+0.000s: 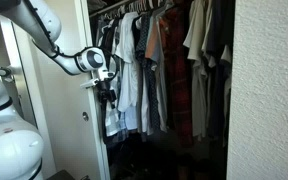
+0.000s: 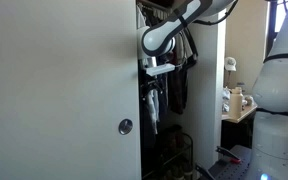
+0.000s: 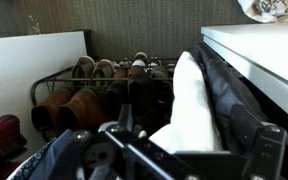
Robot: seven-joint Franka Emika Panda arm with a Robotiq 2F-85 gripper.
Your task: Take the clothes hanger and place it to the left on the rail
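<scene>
The rail [image 1: 134, 8] runs across the top of the wardrobe and is crowded with hanger hooks [image 1: 144, 6] and hanging shirts [image 1: 144, 60]. I cannot pick out one single hanger. My gripper [image 1: 105, 92] points down at the left end of the clothes, well below the rail; it also shows inside the doorway in an exterior view [image 2: 153, 92]. In the wrist view its fingers [image 3: 199, 125] stand wide apart, open, with a white garment [image 3: 189, 95] hanging between them and a dark garment [image 3: 234, 95] beside it.
A shoe rack with brown shoes [image 3: 69, 105] stands on the wardrobe floor below. A white door panel with a knob [image 2: 125, 126] fills the foreground. The door frame [image 1: 69, 120] is close to the left of the arm. A white panel edge [image 3: 254, 45] is at the right.
</scene>
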